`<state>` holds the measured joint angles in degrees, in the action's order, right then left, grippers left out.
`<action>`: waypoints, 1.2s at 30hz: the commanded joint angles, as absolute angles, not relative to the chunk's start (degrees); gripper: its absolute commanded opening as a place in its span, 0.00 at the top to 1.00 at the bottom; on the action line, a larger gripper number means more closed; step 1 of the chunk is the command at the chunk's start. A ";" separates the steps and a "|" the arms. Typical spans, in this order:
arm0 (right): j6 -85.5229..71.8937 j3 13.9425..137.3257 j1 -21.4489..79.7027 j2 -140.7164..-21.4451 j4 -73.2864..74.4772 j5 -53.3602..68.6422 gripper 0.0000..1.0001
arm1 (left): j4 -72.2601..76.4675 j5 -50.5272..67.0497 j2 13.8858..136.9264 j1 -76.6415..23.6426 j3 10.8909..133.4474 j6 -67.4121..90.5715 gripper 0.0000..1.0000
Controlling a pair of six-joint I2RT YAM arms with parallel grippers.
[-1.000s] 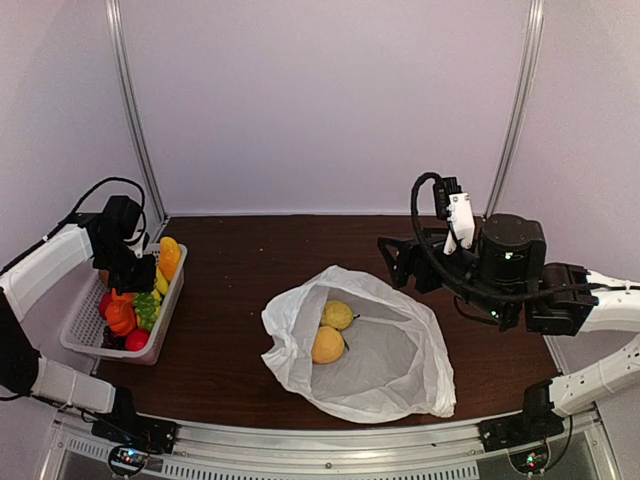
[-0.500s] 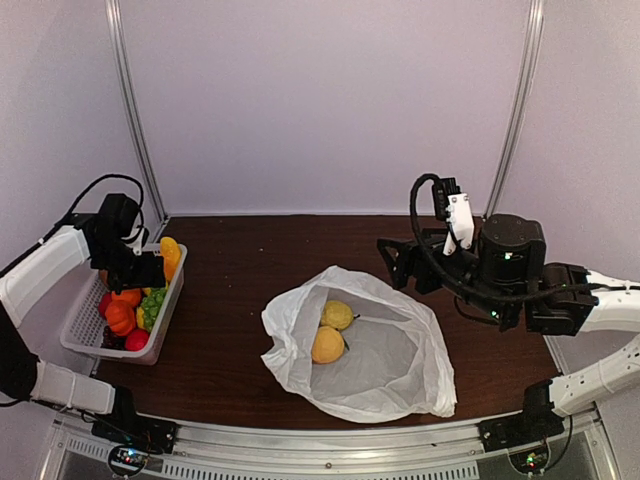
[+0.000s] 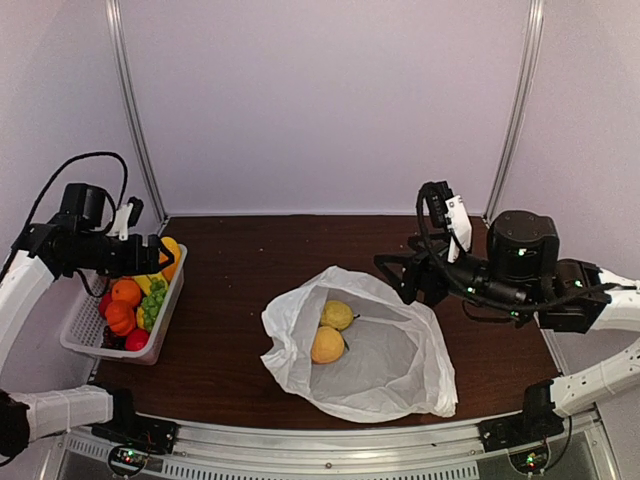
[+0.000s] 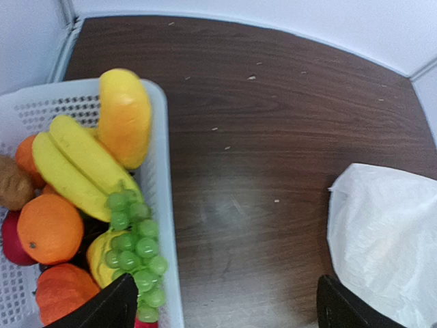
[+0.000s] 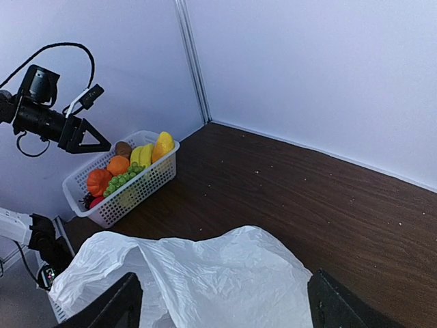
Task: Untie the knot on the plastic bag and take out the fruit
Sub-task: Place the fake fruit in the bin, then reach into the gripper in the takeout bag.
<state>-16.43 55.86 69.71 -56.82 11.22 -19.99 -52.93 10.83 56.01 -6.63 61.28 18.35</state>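
A white basket [image 4: 158, 150] sits at the worktop's [image 3: 240, 270] 9 o'clock edge, close to the left wall. It is packed with bananas [image 4: 72, 171], a mango [image 4: 124, 116], green grapes [image 4: 136, 246] and orange fruits. The left gripper [image 4: 229, 311] hangs above its rim, jaws wide and empty. Bare wood separates basket and bag [image 3: 400, 370]. The bag lies open at centre, with a pear [image 3: 337, 315] and a peach [image 3: 327, 345] inside. The right gripper [image 5: 222, 304], wide and empty, hovers at the bag's 2 o'clock rim.

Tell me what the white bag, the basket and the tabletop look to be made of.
The plastic bag: thin film, probably plastic, translucent, crinkled and slumped. The basket: rigid white plastic by its look, walls pierced with small holes. The table: dark wood-grain streaks, faint sheen; wood or laminate, unclear.
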 commanded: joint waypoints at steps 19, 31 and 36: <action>-21.60 60.34 84.59 -69.07 18.72 -16.07 0.32 | -25.10 29.53 52.34 -41.02 53.05 32.91 0.03; -25.46 57.82 86.66 -75.71 20.52 -18.82 0.38 | -12.74 26.74 60.89 -51.17 49.64 36.91 0.03; -27.16 57.35 86.64 -77.81 23.13 -21.21 0.41 | -12.00 26.32 63.04 -51.59 49.67 36.57 0.03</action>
